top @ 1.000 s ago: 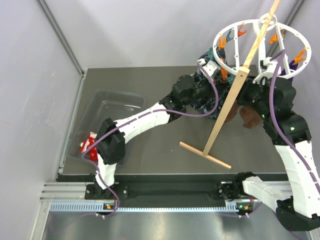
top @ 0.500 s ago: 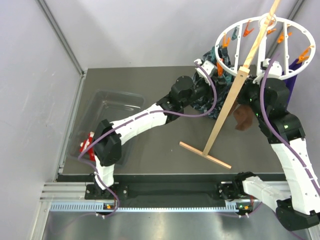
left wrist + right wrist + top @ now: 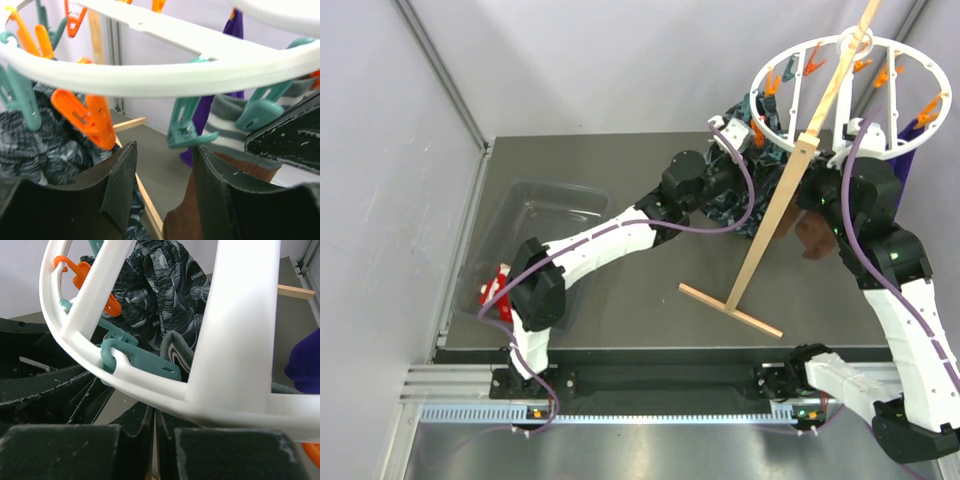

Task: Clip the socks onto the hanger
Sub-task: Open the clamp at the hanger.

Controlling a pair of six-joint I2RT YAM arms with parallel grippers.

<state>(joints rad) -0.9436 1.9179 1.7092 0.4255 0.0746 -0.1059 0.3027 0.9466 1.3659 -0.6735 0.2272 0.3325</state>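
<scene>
The desk (image 3: 620,310) carries a wooden pole stand (image 3: 770,225). Its foot sits toward the near right, and its pole slants up over the far right corner. This puts the hanger (image 3: 150,80) high there, with room beneath for both arms to reach the clips. The clear bin (image 3: 540,215) sits against the left edge and serves as a holding place for the red socks (image 3: 496,290) in its near corner. They are well apart from the hanger and not yet clipped. A dark patterned cloth (image 3: 155,285) and a purple sock (image 3: 305,365) hang off the ring. The brown sock (image 3: 815,238) hangs under the ring's near side. Its striped cuff appears to be bitten by a teal clip (image 3: 257,112). That would explain why the left claw (image 3: 164,160) stands just beside the sock with jaws apart and nothing between them. The right claw (image 3: 154,420) is pressed closed under the rim.

A dark finger crosses the clip, so it is hard to judge whether it truly grips the cuff. I cannot tell whether the closed claw pinches any fabric. From above, the arms and ring hide the clips' bite.
</scene>
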